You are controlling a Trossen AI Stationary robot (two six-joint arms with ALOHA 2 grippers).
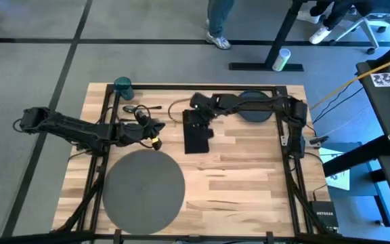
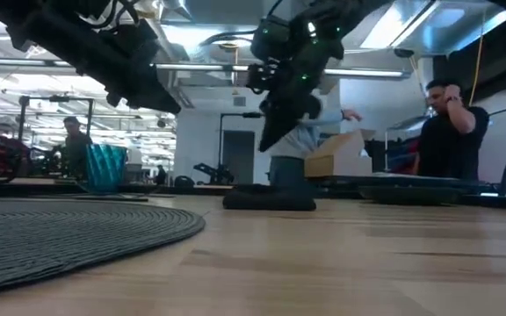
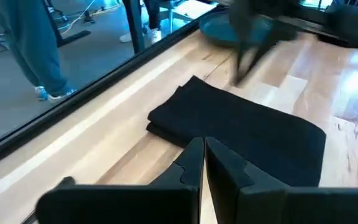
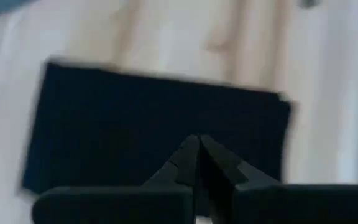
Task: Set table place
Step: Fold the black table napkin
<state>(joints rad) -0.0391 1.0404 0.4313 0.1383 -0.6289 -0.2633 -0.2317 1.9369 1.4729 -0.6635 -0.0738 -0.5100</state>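
Note:
A folded black napkin (image 1: 196, 131) lies flat on the table (image 1: 249, 176), near its middle. My right gripper (image 2: 271, 132) hangs shut above the napkin's far end (image 4: 154, 124), clear of it. My left gripper (image 1: 156, 140) is shut too, left of the napkin (image 3: 241, 127) and pointing toward it, with bare wood between. The grey mat (image 1: 143, 188) lies at the near left. The teal cup (image 1: 123, 85) stands at the far left corner. The dark plate (image 1: 256, 106) lies at the far right, partly under my right arm. Thin cutlery (image 1: 151, 107) lies beyond my left arm.
Black frame rails (image 1: 181, 87) run along the table's far edge and sides. Bare wood (image 1: 242, 183) lies right of the mat. People stand in the room beyond the far edge (image 2: 451, 132), and legs show there in the high view (image 1: 219, 27).

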